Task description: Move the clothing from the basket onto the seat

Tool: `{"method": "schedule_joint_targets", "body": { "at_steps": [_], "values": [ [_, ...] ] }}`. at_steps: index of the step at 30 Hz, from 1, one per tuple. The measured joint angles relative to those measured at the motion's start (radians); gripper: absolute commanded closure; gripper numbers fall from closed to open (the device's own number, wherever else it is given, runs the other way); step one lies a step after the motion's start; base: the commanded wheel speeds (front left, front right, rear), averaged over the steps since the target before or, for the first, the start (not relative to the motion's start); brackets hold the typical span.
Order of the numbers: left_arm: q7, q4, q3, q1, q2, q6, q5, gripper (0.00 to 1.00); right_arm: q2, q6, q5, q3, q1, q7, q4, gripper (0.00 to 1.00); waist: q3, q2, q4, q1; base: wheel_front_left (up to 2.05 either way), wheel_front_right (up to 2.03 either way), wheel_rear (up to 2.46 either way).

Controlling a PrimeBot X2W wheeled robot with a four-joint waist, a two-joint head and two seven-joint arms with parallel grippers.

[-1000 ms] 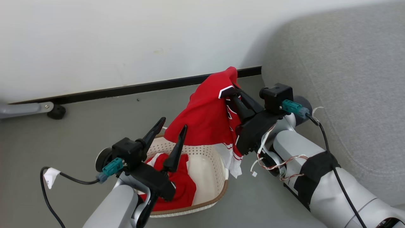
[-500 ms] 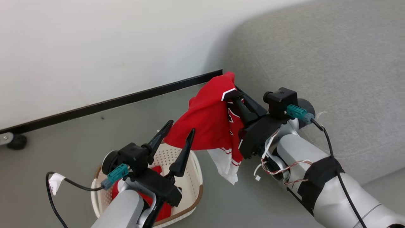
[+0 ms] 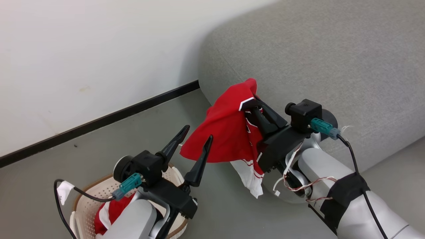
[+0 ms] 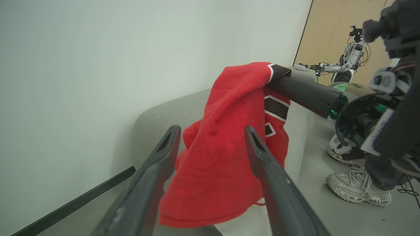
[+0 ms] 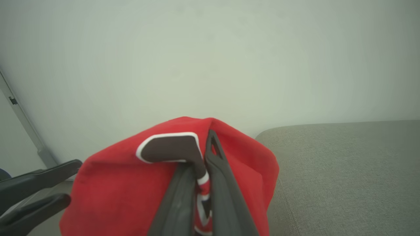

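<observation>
The left gripper rises from the bottom edge, its two dark fingers spread wide with nothing between them. Just beyond hangs a red garment with black, white-edged numerals, its top caught at the tip of the right gripper, which comes in from the right. Behind it is the rounded end of a grey seat against a white wall with a black baseboard, and at right a person's pale sneakers stand on the grey floor.

Head view looking down from above, wrist views low, close — all share the clothing (and the seat).
</observation>
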Motion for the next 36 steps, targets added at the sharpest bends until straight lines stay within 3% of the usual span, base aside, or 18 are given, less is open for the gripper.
{"method": "schedule_joint_targets", "body": {
  "at_steps": [12, 22, 36],
  "values": [
    [0.000, -0.028, 0.001, 0.008, 0.033, 0.000, 0.010, 0.00, -0.031, -0.038, -0.054, -0.071, 0.000, 0.000, -0.114, 1.00, 0.044, 0.0000, -0.061, 0.0001, 0.00, 0.00, 0.00],
    [0.000, -0.052, -0.025, 0.016, 0.041, 0.000, 0.023, 0.00, -0.124, -0.063, -0.113, -0.154, -0.080, -0.001, -0.165, 1.00, 0.094, 0.0000, -0.105, 0.0001, 0.00, 0.00, 0.00],
    [0.000, -0.084, -0.072, 0.016, 0.086, 0.000, 0.028, 0.00, -0.242, -0.082, -0.150, -0.290, -0.235, -0.001, -0.164, 1.00, 0.191, 0.0000, -0.106, 0.0002, 0.00, 0.00, 0.00]
  ]
}}
